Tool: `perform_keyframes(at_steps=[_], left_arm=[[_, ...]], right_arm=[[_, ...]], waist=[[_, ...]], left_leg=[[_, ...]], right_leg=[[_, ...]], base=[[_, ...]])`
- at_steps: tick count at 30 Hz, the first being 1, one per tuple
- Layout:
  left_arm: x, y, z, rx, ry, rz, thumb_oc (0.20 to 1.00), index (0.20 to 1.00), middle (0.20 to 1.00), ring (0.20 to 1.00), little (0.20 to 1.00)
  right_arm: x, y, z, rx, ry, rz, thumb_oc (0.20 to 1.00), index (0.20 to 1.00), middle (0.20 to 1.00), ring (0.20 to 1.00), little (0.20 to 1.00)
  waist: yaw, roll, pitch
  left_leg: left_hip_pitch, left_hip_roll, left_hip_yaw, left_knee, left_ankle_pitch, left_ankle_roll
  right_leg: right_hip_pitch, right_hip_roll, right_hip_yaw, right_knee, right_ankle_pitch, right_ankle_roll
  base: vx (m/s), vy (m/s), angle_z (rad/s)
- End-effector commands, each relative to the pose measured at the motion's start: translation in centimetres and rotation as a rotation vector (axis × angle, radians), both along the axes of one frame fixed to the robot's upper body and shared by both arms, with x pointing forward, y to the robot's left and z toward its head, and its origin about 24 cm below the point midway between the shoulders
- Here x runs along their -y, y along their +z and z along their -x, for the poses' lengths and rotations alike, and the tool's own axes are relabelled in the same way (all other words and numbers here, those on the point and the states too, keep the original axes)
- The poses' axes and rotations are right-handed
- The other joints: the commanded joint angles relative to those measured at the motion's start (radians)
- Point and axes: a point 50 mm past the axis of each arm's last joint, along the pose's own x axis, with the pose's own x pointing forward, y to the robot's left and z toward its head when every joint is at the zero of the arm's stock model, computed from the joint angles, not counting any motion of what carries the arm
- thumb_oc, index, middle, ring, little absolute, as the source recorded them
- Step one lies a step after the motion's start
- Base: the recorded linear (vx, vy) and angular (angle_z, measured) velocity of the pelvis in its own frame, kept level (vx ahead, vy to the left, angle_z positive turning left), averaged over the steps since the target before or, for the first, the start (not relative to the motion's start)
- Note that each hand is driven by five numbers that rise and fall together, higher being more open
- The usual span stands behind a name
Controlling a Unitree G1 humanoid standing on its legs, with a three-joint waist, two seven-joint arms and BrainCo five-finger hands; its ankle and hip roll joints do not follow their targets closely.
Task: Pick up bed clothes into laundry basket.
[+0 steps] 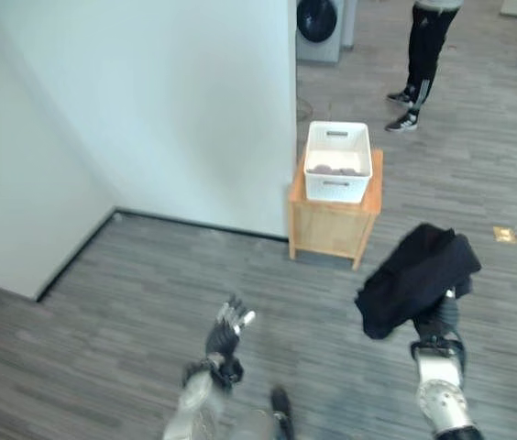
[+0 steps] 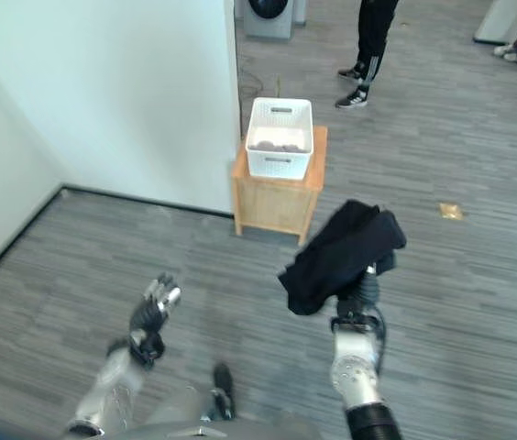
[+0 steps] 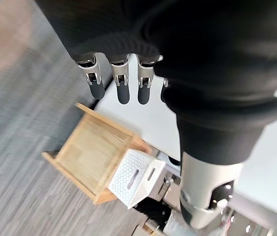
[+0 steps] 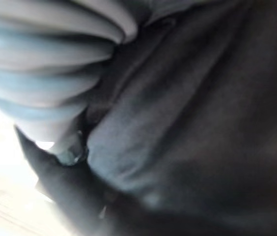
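Left eye view shows one white laundry basket (image 1: 337,161) standing on one small wooden table (image 1: 335,223), which sits at the corner of a white wall (image 1: 148,101). Inside the basket lies a low heap of grey cloth (image 1: 338,169); I cannot tell how many pieces it is. In front of the wooden table and a little to its right, one dark black garment (image 1: 418,278) is bunched up and held above the grey plank floor (image 1: 103,321), well apart from the basket. It drapes over the right hand (image 1: 437,323), whose fingers are buried in the fabric, so I cannot tell how they are set; the right wrist view shows dark folds pressed close against the hand. The left hand (image 1: 226,328) is raised in front of the table and to its left, fingers straight and relaxed, holding nothing. Beyond the table, a person's legs (image 1: 421,55) stand near a washing machine (image 1: 318,26).
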Motion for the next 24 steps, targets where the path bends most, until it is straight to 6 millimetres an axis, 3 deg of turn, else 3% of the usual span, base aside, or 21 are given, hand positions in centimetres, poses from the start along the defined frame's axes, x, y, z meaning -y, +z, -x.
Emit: perform_keyframes(at_steps=[1, 2, 3, 4, 5, 7, 10, 11, 13, 15, 16, 17, 18, 19, 20, 21, 22, 24], left_arm=[[-0.1, 2.6, -1.1, 0.154, -0.012, -0.017, 1.0, 1.0, 1.0, 1.0, 1.0], [-0.1, 2.6, -1.2, 0.155, -0.012, -0.011, 1.0, 1.0, 1.0, 1.0, 1.0], [0.0, 2.6, -1.2, 0.157, -0.007, -0.001, 1.0, 1.0, 1.0, 1.0, 1.0], [-0.2, 2.6, -1.2, 0.156, -0.001, -0.001, 1.0, 1.0, 1.0, 1.0, 1.0], [-0.2, 2.6, -1.2, 0.156, -0.001, -0.001, 1.0, 1.0, 1.0, 1.0, 1.0], [-0.2, 2.7, -1.6, 0.168, -0.008, -0.019, 1.0, 1.0, 1.0, 1.0, 1.0], [-0.5, 2.9, -1.6, 0.183, -0.008, -0.048, 1.0, 1.0, 1.0, 1.0, 1.0], [-0.5, 2.7, -1.5, 0.179, 0.002, -0.032, 1.0, 1.0, 1.0, 1.0, 1.0], [-0.1, 2.5, -1.7, 0.166, 0.048, 0.057, 1.0, 1.0, 1.0, 1.0, 1.0], [0.9, 2.0, -1.4, 0.134, 0.041, 0.115, 1.0, 1.0, 1.0, 1.0, 1.0], [1.2, 1.8, -1.2, 0.126, 0.02, 0.122, 1.0, 1.0, 1.0, 1.0, 1.0], [1.6, 1.3, -0.9, 0.094, -0.008, 0.11, 1.0, 1.0, 1.0, 1.0, 1.0], [1.6, 1.3, -0.9, 0.093, -0.008, 0.11, 1.0, 1.0, 1.0, 1.0, 1.0], [1.8, 1.0, -0.7, 0.079, -0.011, 0.116, 1.0, 1.0, 1.0, 1.0, 1.0], [1.9, 0.7, -0.4, 0.063, -0.014, 0.118, 1.0, 1.0, 1.0, 1.0, 1.0], [1.7, 0.6, -0.3, 0.058, -0.002, 0.099, 1.0, 1.0, 1.0, 1.0, 1.0], [1.7, 0.5, 0.0, 0.054, -0.013, 0.094, 1.0, 1.0, 1.0, 1.0, 1.0], [1.7, 0.7, -0.2, 0.067, -0.033, 0.076, 1.0, 1.0, 1.0, 1.0, 1.0]], right_arm=[[2.2, 2.6, -0.4, 0.138, -0.032, 0.068, 0.2, 0.2, 0.2, 0.2, 0.2], [2.2, 2.6, -0.3, 0.137, -0.036, 0.057, 0.2, 0.2, 0.2, 0.2, 0.2], [2.8, 2.1, -0.1, 0.112, -0.062, 0.059, 0.2, 0.2, 0.2, 0.2, 0.2], [3.2, 2.0, 0.0, 0.102, -0.078, 0.065, 0.2, 0.2, 0.2, 0.2, 0.2], [3.2, 2.0, 0.0, 0.103, -0.078, 0.065, 0.2, 0.2, 0.2, 0.2, 0.2], [3.9, 1.8, 0.3, 0.093, -0.107, 0.077, 0.2, 0.2, 0.2, 0.2, 0.2], [5.7, 1.4, 0.8, 0.069, -0.161, 0.117, 0.2, 0.2, 0.2, 0.2, 0.2], [6.3, 1.7, 0.7, 0.075, -0.176, 0.151, 0.2, 0.2, 0.2, 0.2, 0.2], [6.9, 2.9, 0.3, 0.108, -0.19, 0.183, 0.2, 0.2, 0.2, 0.2, 0.2], [7.3, 3.5, -0.2, 0.124, -0.197, 0.206, 0.2, 0.2, 0.2, 0.2, 0.2], [7.5, 3.6, -0.2, 0.118, -0.203, 0.206, 0.2, 0.2, 0.2, 0.2, 0.2], [7.6, 3.7, -0.1, 0.111, -0.208, 0.197, 0.2, 0.2, 0.2, 0.2, 0.2], [7.6, 3.6, -0.1, 0.111, -0.208, 0.197, 0.2, 0.2, 0.2, 0.2, 0.2], [7.4, 3.8, -0.1, 0.12, -0.205, 0.184, 0.2, 0.2, 0.2, 0.2, 0.2], [7.2, 3.7, 0.1, 0.117, -0.196, 0.178, 0.2, 0.2, 0.2, 0.2, 0.2], [7.3, 3.7, 0.3, 0.11, -0.205, 0.187, 0.2, 0.2, 0.2, 0.2, 0.2], [7.1, 3.7, 0.4, 0.107, -0.177, 0.195, 0.2, 0.2, 0.2, 0.2, 0.2], [6.5, 3.7, 0.5, 0.142, -0.155, 0.163, 0.2, 0.2, 0.2, 0.2, 0.2]], waist=[[-0.002, 0.073, 0.0], [-0.01, 0.075, 0.0], [-0.027, 0.071, -0.006], [-0.04, 0.069, -0.011], [-0.04, 0.071, -0.012], [-0.062, 0.061, -0.024], [-0.062, 0.033, -0.05], [-0.063, 0.028, -0.043], [-0.049, 0.012, -0.022], [-0.028, -0.007, 0.001], [-0.024, -0.008, 0.002], [-0.026, 0.0, -0.009], [-0.025, -0.002, -0.008], [-0.025, 0.005, -0.018], [-0.022, 0.008, -0.032], [-0.021, 0.018, -0.045], [-0.032, 0.021, -0.052], [-0.034, 0.029, -0.062]], left_leg=[[0.063, 0.117, -0.067, -0.133, 0.131, -0.118], [0.08, 0.111, -0.078, -0.142, 0.124, -0.123], [0.106, 0.097, -0.101, -0.154, 0.099, -0.143], [0.121, 0.094, -0.119, -0.161, 0.089, -0.152], [0.118, 0.096, -0.119, -0.161, 0.091, -0.153], [0.141, 0.093, -0.145, -0.176, 0.073, -0.17], [0.156, 0.105, -0.174, -0.111, 0.019, -0.188], [0.117, 0.131, -0.197, 0.006, 0.054, -0.213], [-0.011, 0.166, -0.252, 0.254, 0.158, -0.267], [-0.092, 0.194, -0.262, 0.384, 0.222, -0.291], [-0.107, 0.203, -0.256, 0.362, 0.235, -0.292], [-0.12, 0.28, -0.169, 0.235, 0.251, -0.294], [-0.113, 0.278, -0.166, 0.228, 0.253, -0.294], [-0.111, 0.301, -0.116, 0.133, 0.25, -0.294], [-0.08, 0.297, -0.074, -0.002, 0.244, -0.306], [-0.061, 0.291, -0.039, -0.101, 0.268, -0.29], [-0.05, 0.289, -0.029, -0.054, 0.244, -0.285], [-0.042, 0.27, -0.033, -0.075, 0.24, -0.284]], right_leg=[[0.114, -0.058, 0.097, -0.516, 0.111, 0.103], [0.107, -0.057, 0.095, -0.578, 0.101, 0.099], [0.095, -0.037, 0.123, -0.809, 0.076, 0.089], [0.108, -0.013, 0.154, -0.912, 0.068, 0.091], [0.109, -0.01, 0.153, -0.918, 0.073, 0.09], [0.116, 0.022, 0.244, -1.085, 0.085, 0.107], [0.149, 0.021, 0.209, -1.097, 0.105, 0.108], [0.19, 0.045, 0.211, -1.136, 0.103, 0.089], [0.245, 0.06, 0.149, -1.165, 0.088, 0.046], [0.318, 0.072, 0.096, -1.206, 0.062, 0.012], [0.339, 0.076, 0.087, -1.222, 0.055, 0.009], [0.375, 0.079, 0.042, -1.24, 0.033, 0.01], [0.377, 0.077, 0.043, -1.241, 0.032, 0.01], [0.387, 0.082, 0.023, -1.247, 0.025, 0.015], [0.406, 0.081, 0.014, -1.253, 0.006, 0.032], [0.403, 0.079, -0.006, -1.244, 0.009, 0.039], [0.398, 0.083, -0.01, -1.24, -0.001, 0.037], [0.401, 0.078, -0.017, -1.244, -0.002, 0.046]], base=[[0.26, -0.041, 0.49], [0.53, -0.184, 0.47], [0.51, -0.232, 0.38], [0.4, -0.208, 0.34], [0.26, -0.128, 0.41], [0.42, -0.234, 0.79], [0.38, -0.306, 0.71], [0.28, -0.419, 0.28], [0.17, -0.376, 0.5], [0.2, -0.323, 0.75], [0.31, -0.215, 0.8], [0.23, -0.08, 0.7], [0.26, -0.038, 0.77], [0.26, 0.02, 0.55], [0.3, 0.055, 0.32], [0.25, 0.037, 0.1], [0.15, 0.044, 0.12], [0.16, 0.068, 0.3]])
